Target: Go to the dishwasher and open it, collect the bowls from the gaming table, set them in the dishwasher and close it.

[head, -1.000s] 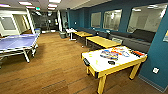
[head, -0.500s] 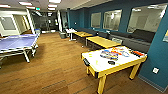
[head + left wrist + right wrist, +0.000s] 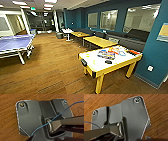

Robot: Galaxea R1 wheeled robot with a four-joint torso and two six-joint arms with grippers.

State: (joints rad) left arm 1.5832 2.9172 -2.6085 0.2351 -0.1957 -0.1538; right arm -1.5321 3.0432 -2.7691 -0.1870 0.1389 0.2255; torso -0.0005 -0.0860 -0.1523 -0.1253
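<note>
Right now the robot is only driving, with the gaming bench point(image 3: 100, 63) near on the right, board game boxes point(image 3: 107, 54) on it. Steer wide of its yellow corner; I cannot tell either claw's state, and I cannot make out any bowls.

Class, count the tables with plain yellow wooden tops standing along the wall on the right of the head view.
2. The nearer yellow table stands just behind the white-topped gaming table; the farther yellow table is beyond it. More may be hidden farther back.
</note>
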